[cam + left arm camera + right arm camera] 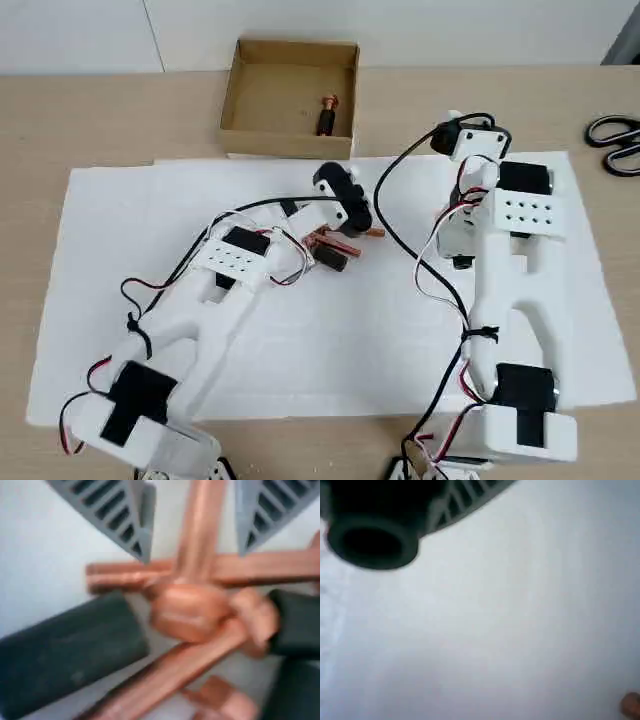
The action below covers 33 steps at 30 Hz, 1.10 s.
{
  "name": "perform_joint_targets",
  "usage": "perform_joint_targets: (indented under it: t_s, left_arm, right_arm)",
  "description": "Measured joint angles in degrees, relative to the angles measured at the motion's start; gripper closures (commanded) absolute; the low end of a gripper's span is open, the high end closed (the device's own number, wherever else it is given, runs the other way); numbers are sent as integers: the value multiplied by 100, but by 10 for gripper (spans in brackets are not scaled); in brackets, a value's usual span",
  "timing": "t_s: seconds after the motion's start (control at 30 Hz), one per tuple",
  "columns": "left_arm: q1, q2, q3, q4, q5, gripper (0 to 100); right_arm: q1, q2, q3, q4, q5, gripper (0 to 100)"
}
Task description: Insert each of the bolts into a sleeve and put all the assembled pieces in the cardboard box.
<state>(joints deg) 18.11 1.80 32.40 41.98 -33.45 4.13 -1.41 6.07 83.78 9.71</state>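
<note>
Bolts (190, 615), sleeves (70, 650) piled; one piece (327, 113) in box (233, 100).

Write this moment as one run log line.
left gripper: open over bolt | right gripper: holds sleeve | box: one assembled piece

**Work area, overhead view.** A light wooden table (40, 120) spans the scene, and a slightly creased white sheet (330, 350) covers most of its middle. Behind the table's far edge stands a white wall (450, 30) with one slanted seam (152, 35). Black-handled scissors (607, 141) lie on bare wood just off the sheet's far corner. Illumination is even, with soft shadows.
</note>
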Motion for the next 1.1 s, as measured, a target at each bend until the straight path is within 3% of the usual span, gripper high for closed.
perform_joint_targets:
  t_s: [0.27, 0.47, 0.77, 1.1]
  left_arm:
    - [-35, 519, -413, -26, 35, 890]
    - [-18, 633, -484, -18, 9, 978]
    - [0, 668, -484, 0, 18, 986]
    - [158, -237, -580, 835, 9, 986]
  right_arm:
    - [18, 0, 0, 0, 0, 994]
    - [18, 0, 0, 0, 0, 994]
    - [18, 0, 0, -70, 0, 994]
    - [18, 0, 0, -70, 0, 994]
